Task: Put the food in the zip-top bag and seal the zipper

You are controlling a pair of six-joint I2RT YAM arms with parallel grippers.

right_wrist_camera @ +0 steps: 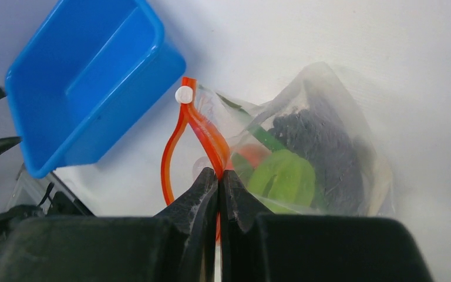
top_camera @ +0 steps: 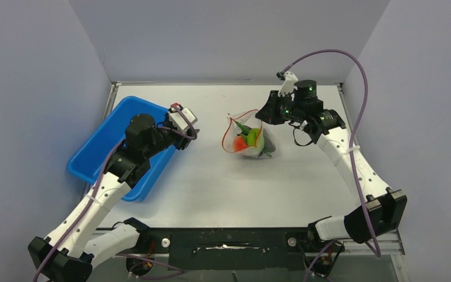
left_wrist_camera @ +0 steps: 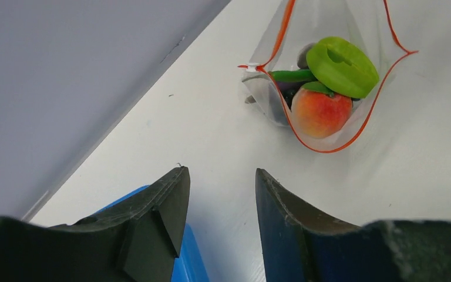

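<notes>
right fingers [right_wrist_camera: 197, 197]: pressed together, pinching the zipper [right_wrist_camera: 202, 129] at the right side of the bag mouth
left fingers [left_wrist_camera: 164, 200]: partly apart, holding nothing, over the right rim of the blue tray [top_camera: 103, 147], pointed at the bag
zip-top bag [top_camera: 249, 138]: middle of the surface [top_camera: 223, 188], well apart from the left fingers, mouth gaping towards the left, unsealed
white slider [right_wrist_camera: 183, 94]: at one end of the zipper
food: inside the bag; peach [left_wrist_camera: 321, 111] nearest the mouth, lime-green fruit [left_wrist_camera: 342, 66] against it, green pod [left_wrist_camera: 292, 75] beside, grape bunch [right_wrist_camera: 320, 153] deepest
</notes>
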